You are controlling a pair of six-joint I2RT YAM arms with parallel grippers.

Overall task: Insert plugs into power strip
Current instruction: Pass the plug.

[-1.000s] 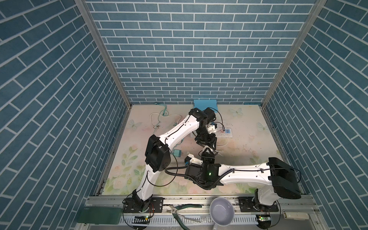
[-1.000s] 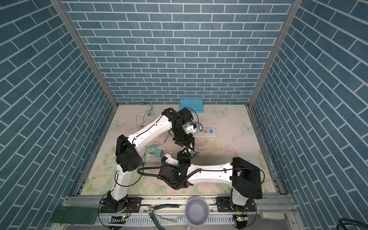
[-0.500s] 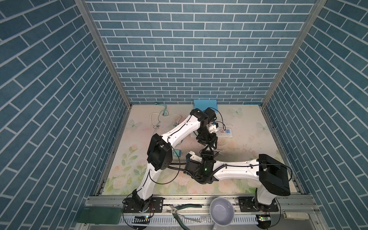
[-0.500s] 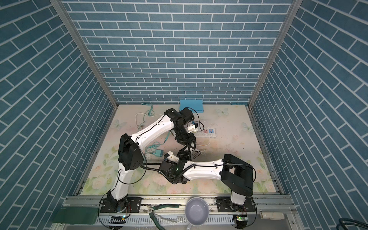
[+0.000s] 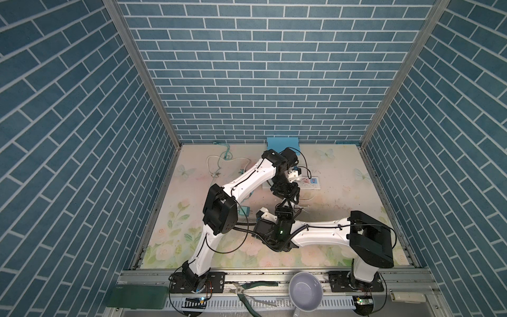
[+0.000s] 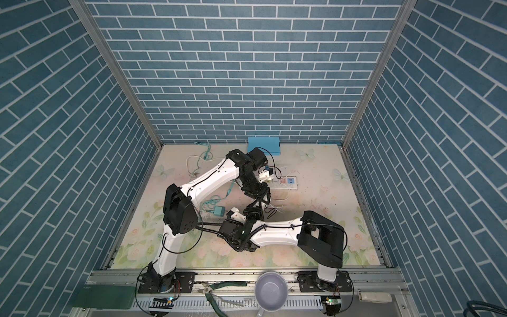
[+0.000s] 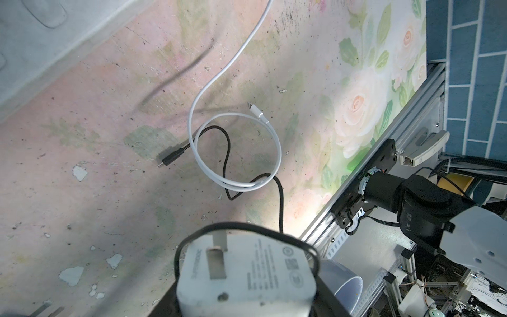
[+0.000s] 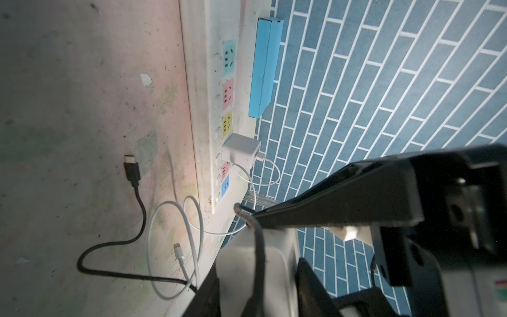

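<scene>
Now left gripper (image 5: 286, 202), right gripper (image 8: 258, 274) both clamp white plug (image 7: 247, 274), prongs facing left wrist (image 5: 284, 189).

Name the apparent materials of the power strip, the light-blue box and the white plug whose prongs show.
Power strip: white moulded plastic, smooth but scuffed, with pastel socket faces. Light-blue box: probably matte cardboard, given its folded edges and seam. White plug: smooth plastic body with printed markings; its prongs look like dull grey metal.

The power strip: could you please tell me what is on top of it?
One white plug sits in the power strip, beside its yellow face; the other faces seen are free. In both top views the left arm hides part of it.
</scene>
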